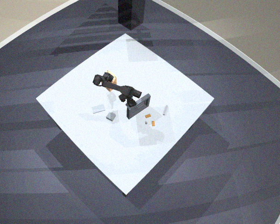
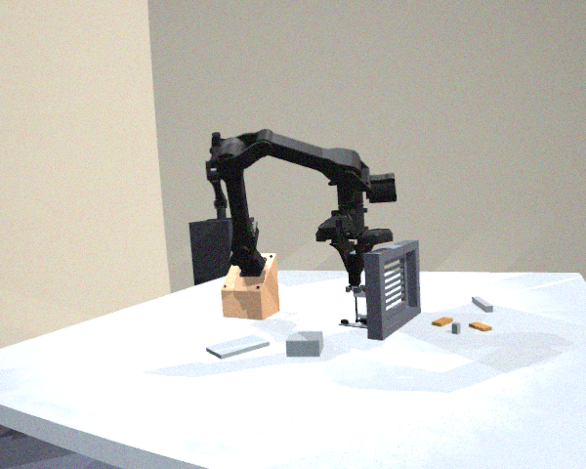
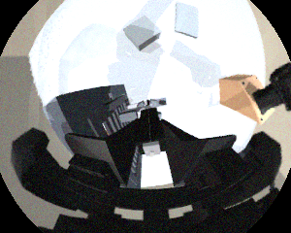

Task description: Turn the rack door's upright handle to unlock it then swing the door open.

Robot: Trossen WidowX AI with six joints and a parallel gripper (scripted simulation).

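Note:
The grey rack frame (image 1: 138,109) (image 2: 375,303) stands upright on the table. Its slatted door (image 2: 394,286) looks flush in the frame, with no gap that I can make out. The thin upright handle (image 2: 355,307) is on the side facing the arm's base. My gripper (image 2: 355,286) (image 3: 149,122) points straight down beside the frame, its fingers closed around the upper part of the handle. In the wrist view the frame lies to the left of the fingertips, so the gripper stands turned sideways to it. The grip itself is partly hidden by the fingers.
A grey block (image 1: 110,116) (image 2: 304,344) and a flat pale plate (image 1: 98,108) (image 2: 237,346) lie on the near side. Behind the frame lie two orange pieces (image 1: 148,115) (image 2: 480,326), a small grey cube (image 2: 455,327) and a pale bar (image 1: 165,110) (image 2: 481,304).

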